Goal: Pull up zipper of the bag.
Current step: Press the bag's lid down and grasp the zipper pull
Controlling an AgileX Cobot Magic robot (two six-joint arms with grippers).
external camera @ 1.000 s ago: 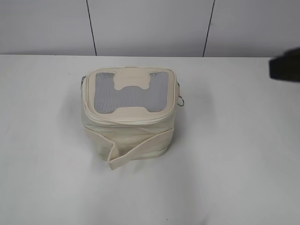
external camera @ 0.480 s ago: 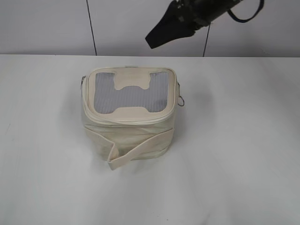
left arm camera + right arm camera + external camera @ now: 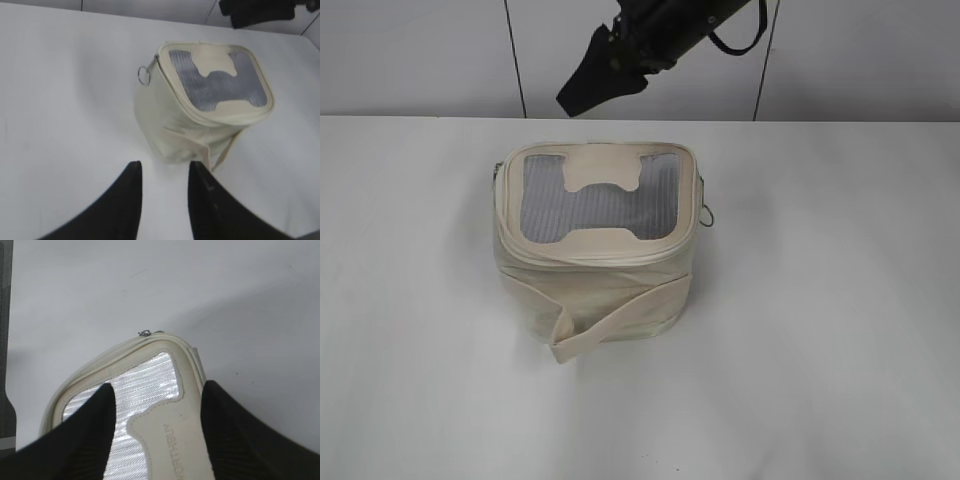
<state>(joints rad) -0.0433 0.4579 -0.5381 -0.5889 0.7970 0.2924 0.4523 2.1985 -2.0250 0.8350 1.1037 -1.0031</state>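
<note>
Right gripper (image 3: 156, 427) wide, empty, above bag (image 3: 595, 250); left gripper (image 3: 165, 200) narrow. Risk: missing ring pull (image 3: 708, 217) at 3 o'clock, shoving bag.

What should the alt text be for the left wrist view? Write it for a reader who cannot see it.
A small cream bag stands on a white table, its lid showing grey mesh panels, with a silver ring pull hanging at its upper left corner. The open left gripper fills the bottom foreground, short of the bag.
</note>
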